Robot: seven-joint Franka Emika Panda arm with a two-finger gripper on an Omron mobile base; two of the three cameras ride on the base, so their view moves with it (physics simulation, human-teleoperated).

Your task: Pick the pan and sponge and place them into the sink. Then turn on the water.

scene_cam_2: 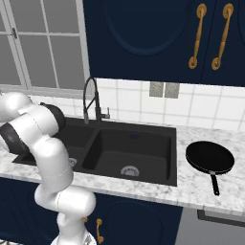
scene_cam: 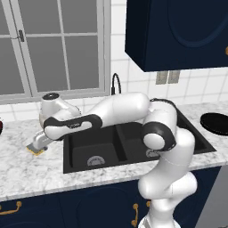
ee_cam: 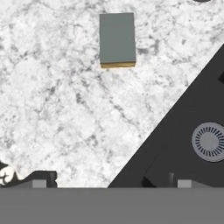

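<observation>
White marbled counter [scene_cam: 26,167] under a window [scene_cam: 49,44]. Sponge [ee_cam: 117,40] lies left of black sink [scene_cam: 89,144]; pan [scene_cam_2: 210,158] right. Fingers [ee_cam: 39,183] spread wide, empty.

Sponge: I see the small flat yellow block with a grey top [scene_cam: 37,147] on the marble counter [scene_cam: 26,171], left of the sink.
Sink: the black double-basin sink [scene_cam_2: 129,155] sits in that counter.
Pan: the round black pan [scene_cam_2: 210,158] lies on the counter, right of the sink.

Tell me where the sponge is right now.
The sponge lies flat on the marble counter just left of the sink, beside the left basin. In the left base view it sits under the arm's hand; the open gripper is not touching it.
</observation>
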